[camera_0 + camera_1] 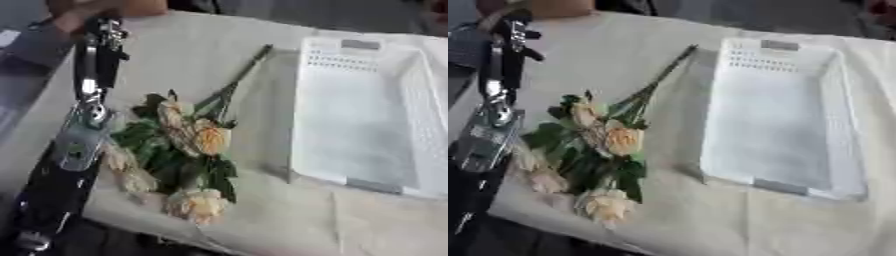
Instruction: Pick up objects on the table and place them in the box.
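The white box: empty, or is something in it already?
Empty: the white box shows only bare floor; the flower bunch lies on the table beside it.

No text, label, brand or number can be read anywhere.

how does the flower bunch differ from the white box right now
The flower bunch is peach and green with an irregular shape; the white box is plain and rectangular. The flower bunch lies flat toward the robot's left, stem pointing away; the box sits upright on the right, with nothing in it. Both rest on the cloth-covered table, apart from each other.
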You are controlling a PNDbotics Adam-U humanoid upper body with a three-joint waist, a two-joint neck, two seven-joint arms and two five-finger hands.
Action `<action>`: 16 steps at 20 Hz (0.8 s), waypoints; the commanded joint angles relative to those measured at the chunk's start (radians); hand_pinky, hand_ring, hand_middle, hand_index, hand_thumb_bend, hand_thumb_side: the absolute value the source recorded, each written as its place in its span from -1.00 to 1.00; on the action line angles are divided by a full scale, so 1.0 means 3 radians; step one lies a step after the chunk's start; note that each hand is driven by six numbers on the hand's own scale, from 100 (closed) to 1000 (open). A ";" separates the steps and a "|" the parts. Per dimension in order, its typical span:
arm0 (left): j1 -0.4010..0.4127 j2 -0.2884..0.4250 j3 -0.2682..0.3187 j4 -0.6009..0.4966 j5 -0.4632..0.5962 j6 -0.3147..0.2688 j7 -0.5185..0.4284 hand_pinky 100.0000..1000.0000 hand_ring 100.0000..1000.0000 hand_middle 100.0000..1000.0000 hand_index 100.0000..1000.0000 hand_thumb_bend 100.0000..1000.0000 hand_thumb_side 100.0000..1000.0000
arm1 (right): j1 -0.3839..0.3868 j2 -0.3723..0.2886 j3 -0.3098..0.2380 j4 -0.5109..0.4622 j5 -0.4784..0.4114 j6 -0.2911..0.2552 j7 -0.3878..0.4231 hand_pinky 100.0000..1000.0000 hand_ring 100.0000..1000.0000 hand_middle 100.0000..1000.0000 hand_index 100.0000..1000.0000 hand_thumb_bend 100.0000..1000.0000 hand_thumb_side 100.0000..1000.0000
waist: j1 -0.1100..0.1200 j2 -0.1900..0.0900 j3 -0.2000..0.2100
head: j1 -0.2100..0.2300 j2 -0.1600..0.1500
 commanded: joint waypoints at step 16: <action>0.0144 0.0139 -0.0005 -0.0116 -0.0042 0.0131 -0.0063 -0.26 0.15 0.44 0.66 -1.00 0.99 | -0.0350 -0.0036 0.0101 0.0114 -0.0262 0.0054 0.0125 0.20 0.57 0.88 1.00 -1.00 -0.51 | 0.0010 -0.0307 -0.0136 | -0.0058 -0.0005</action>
